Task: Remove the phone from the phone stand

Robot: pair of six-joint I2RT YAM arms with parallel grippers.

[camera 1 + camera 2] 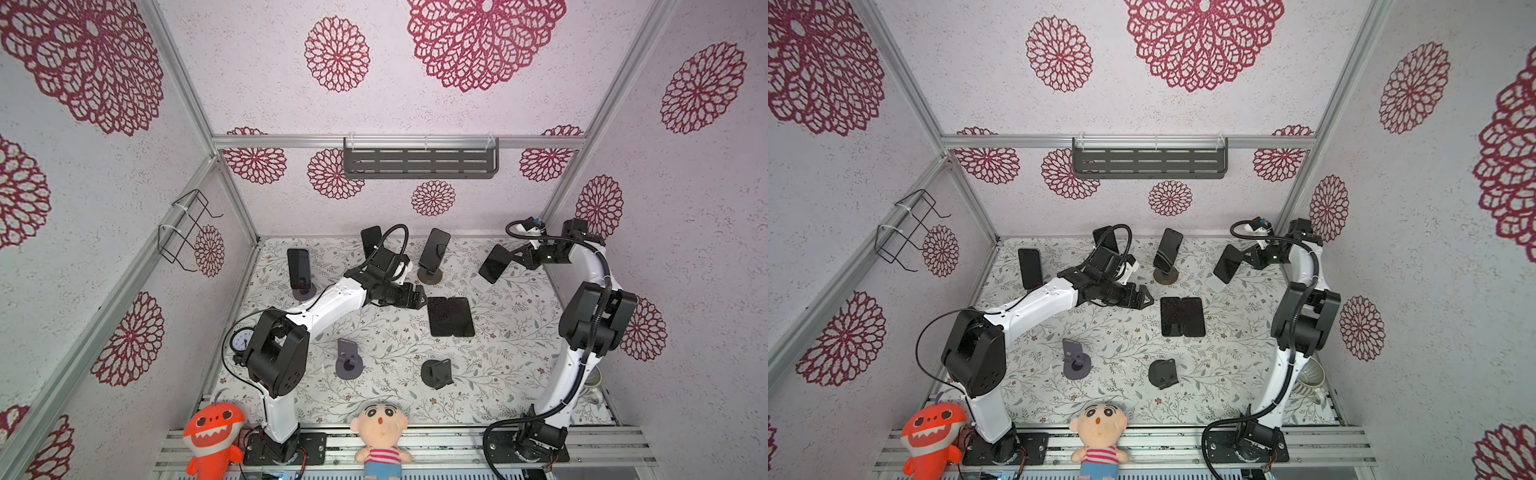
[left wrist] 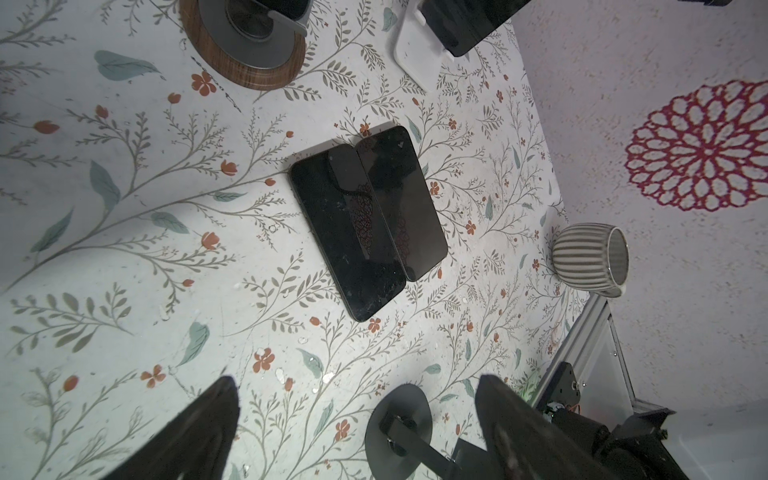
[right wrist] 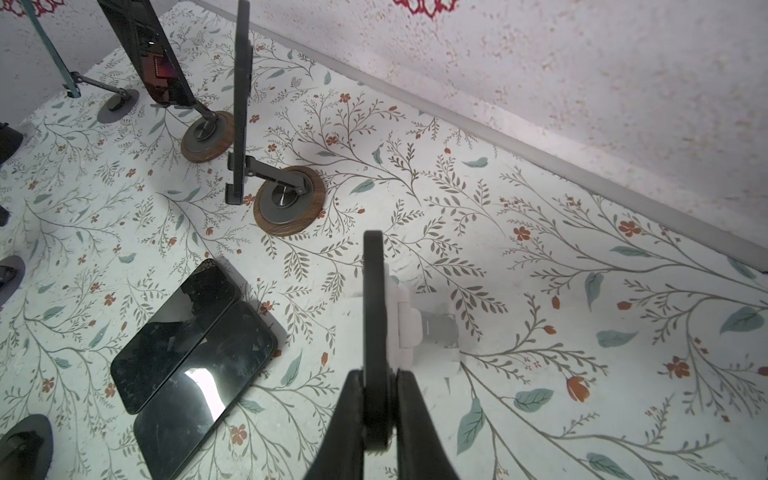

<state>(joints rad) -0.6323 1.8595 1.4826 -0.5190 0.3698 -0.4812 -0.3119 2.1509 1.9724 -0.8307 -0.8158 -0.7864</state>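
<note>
- The right gripper point(image 3: 376, 399) pinches the upper edge of the phone point(image 3: 374, 311); its two dark fingers point(image 3: 345, 415) press on the phone's front and back faces, seen edge-on in the right wrist view
- In both top views this phone point(image 1: 494, 264) stands tilted in the right rear part of the table point(image 1: 519, 374), dark screen facing the frame's lower left; the right gripper point(image 1: 517, 259) meets it from the right
- The phone leans against the white stand point(image 3: 409, 328), touching its back plate; the stand's pale base point(image 1: 478, 284) shows just below the phone's lower end; whether that end sits in the lip, I cannot tell
- The left gripper point(image 1: 419, 297) hangs near the middle of the frame with its jaws spread wide and nothing between them; its fingers point(image 2: 199, 432) are well apart
- Just right of it lie two flat phones point(image 1: 451, 316), side by side and touching, screens up
- A wood-ringed stand point(image 1: 430, 275) behind them carries another phone; an empty grey stand point(image 1: 348, 361) sits nearer the lower edge
</note>
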